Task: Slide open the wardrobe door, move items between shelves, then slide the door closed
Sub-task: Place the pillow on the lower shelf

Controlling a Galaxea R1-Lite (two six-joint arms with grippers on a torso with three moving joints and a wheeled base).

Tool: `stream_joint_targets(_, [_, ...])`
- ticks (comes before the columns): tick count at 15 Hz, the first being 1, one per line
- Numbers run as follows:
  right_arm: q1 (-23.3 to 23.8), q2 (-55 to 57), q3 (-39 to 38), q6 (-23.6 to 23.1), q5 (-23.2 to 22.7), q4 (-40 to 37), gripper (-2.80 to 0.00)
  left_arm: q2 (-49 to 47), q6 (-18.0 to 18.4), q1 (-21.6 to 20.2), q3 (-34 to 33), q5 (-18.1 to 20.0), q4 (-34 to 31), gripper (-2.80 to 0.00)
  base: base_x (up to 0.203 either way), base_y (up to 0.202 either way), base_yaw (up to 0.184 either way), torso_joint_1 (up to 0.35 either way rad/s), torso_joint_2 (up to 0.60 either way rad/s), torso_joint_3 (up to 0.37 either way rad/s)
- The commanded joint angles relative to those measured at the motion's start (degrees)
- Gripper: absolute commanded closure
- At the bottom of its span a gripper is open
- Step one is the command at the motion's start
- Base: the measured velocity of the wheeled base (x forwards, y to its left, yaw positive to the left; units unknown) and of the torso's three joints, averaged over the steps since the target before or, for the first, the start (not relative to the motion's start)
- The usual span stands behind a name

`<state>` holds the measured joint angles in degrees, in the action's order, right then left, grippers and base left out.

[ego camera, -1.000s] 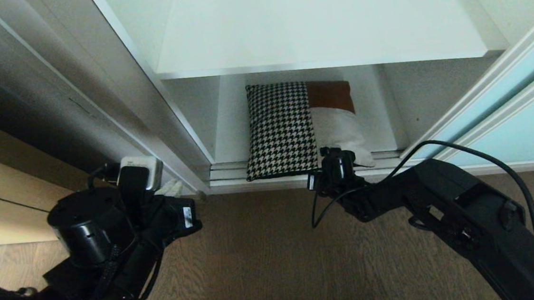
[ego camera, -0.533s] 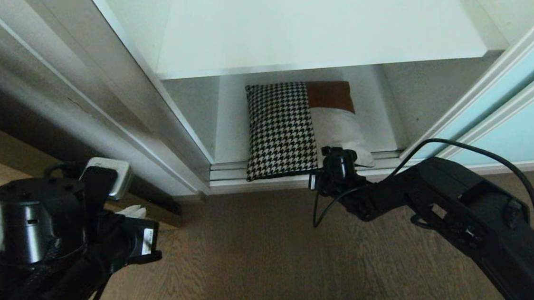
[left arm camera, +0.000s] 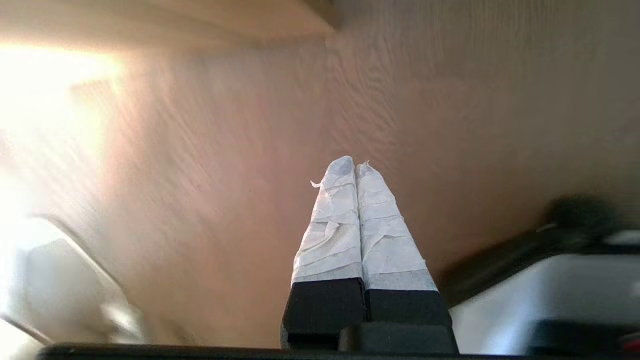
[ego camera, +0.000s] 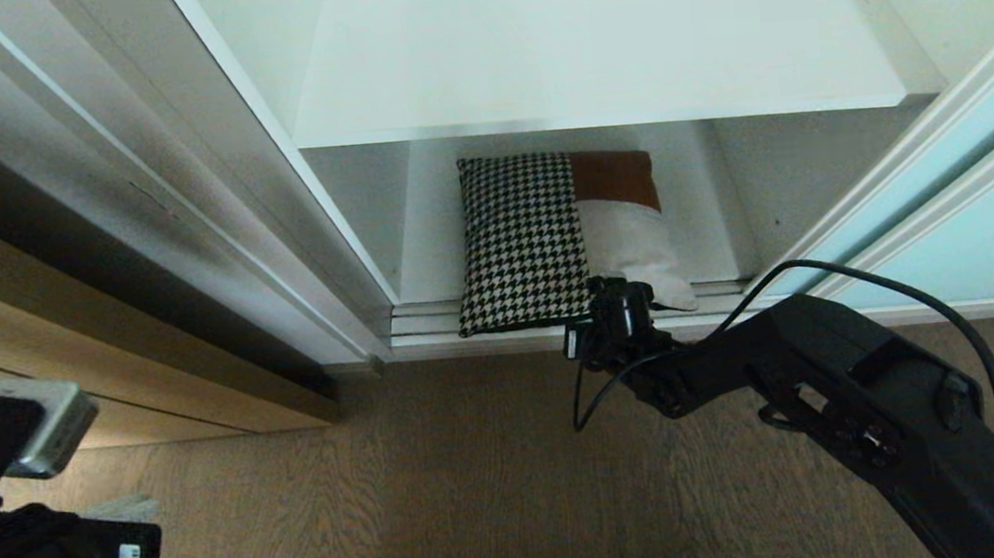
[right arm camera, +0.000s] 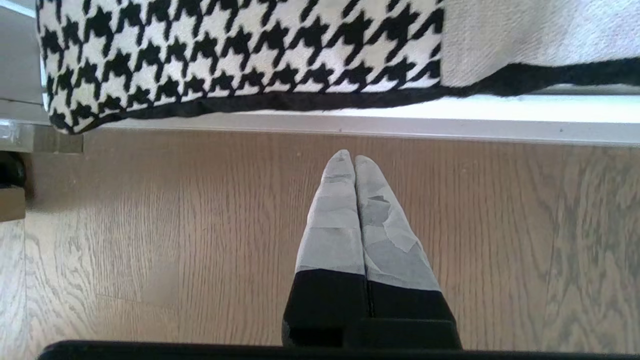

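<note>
The patchwork cushion (ego camera: 560, 234) lies flat on the lower white shelf (ego camera: 429, 231), its front edge overhanging the floor track. Above it, the upper shelf (ego camera: 594, 41) is bare. The sliding wardrobe door (ego camera: 985, 223), aqua glass in a pale frame, stands slid off to the right. My right gripper (right arm camera: 354, 157) is shut and empty, pointing down at the wood floor just in front of the cushion's houndstooth edge (right arm camera: 240, 50); in the head view only its wrist (ego camera: 618, 323) shows. My left gripper (left arm camera: 354, 164) is shut and empty over the floor at the far lower left.
A silver-grey wardrobe side panel (ego camera: 126, 193) runs along the left of the opening, with a light wooden cabinet front (ego camera: 68, 348) beside it. The door track rail (right arm camera: 450, 120) edges the shelf. A black cable (ego camera: 906, 291) loops over my right arm. Wood floor (ego camera: 443, 496) spans the foreground.
My left arm has swung away from the wardrobe's left frame, down into the picture's bottom left corner. The right arm has barely shifted; the cushion has not moved.
</note>
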<state>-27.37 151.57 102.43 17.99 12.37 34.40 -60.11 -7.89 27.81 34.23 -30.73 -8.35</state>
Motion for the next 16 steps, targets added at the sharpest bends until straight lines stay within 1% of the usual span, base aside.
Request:
stream_joint_targets(1, [-0.5,-0.2,-0.3,0.2,1.1,0.4,0.0,0.0,-8.7,-1.1,0.1,-1.9,-1.0,0.0,0.0,0.0,0.0,0.0,0.0,0.0])
stream_joint_targets(2, [-0.6,-0.2,-0.4,0.2,1.4,0.5,0.0,1.2,-10.5,-2.2,-0.2,-4.6,-1.8,0.0,0.0,0.0,0.0,0.0,0.0,0.0])
stream_joint_targets(3, [-0.5,-0.7,-0.7,0.8,1.7,0.6,0.0,2.5,-10.7,-3.7,-0.8,-6.6,-3.6,0.0,0.0,0.0,0.0,0.0,0.0,0.0])
stream_joint_targets(5, [-1.1,-0.8,-0.8,1.0,1.8,0.7,0.0,9.2,-10.7,-10.3,-1.7,-10.5,-8.4,0.0,0.0,0.0,0.0,0.0,0.0,0.0])
stream_joint_targets(7, [-1.6,-1.0,-1.8,1.3,2.6,1.0,0.0,16.2,-9.3,-18.4,-3.2,-13.4,-12.3,0.0,0.0,0.0,0.0,0.0,0.0,0.0])
stream_joint_targets(8, [-1.7,-1.6,-3.2,1.7,2.8,1.6,0.0,20.2,-8.1,-21.0,-4.3,-14.1,-13.2,0.0,0.0,0.0,0.0,0.0,0.0,0.0])
stream_joint_targets(10, [-1.7,-2.7,-4.8,2.0,2.9,2.8,0.0,27.8,-4.8,-24.6,-6.3,-14.8,-14.0,0.0,0.0,0.0,0.0,0.0,0.0,0.0])
stream_joint_targets(12, [-1.2,-3.6,-6.3,1.9,2.9,3.5,0.0,36.9,-1.2,-26.4,-9.0,-14.1,-13.9,0.0,0.0,0.0,0.0,0.0,0.0,0.0])
stream_joint_targets(13, [-1.0,-3.9,-6.7,2.0,3.0,3.5,0.0,40.6,0.2,-27.0,-11.5,-12.1,-13.5,0.0,0.0,0.0,0.0,0.0,0.0,0.0])
stream_joint_targets(15, [-0.9,-6.7,-9.3,2.0,2.7,3.9,0.0,46.8,2.0,-27.5,-15.6,-5.2,-13.4,0.0,0.0,0.0,0.0,0.0,0.0,0.0])
stream_joint_targets(16, [-0.9,-6.8,-9.7,2.1,2.7,4.6,0.0,50.9,3.5,-27.6,-18.1,-2.9,-13.4,0.0,0.0,0.0,0.0,0.0,0.0,0.0])
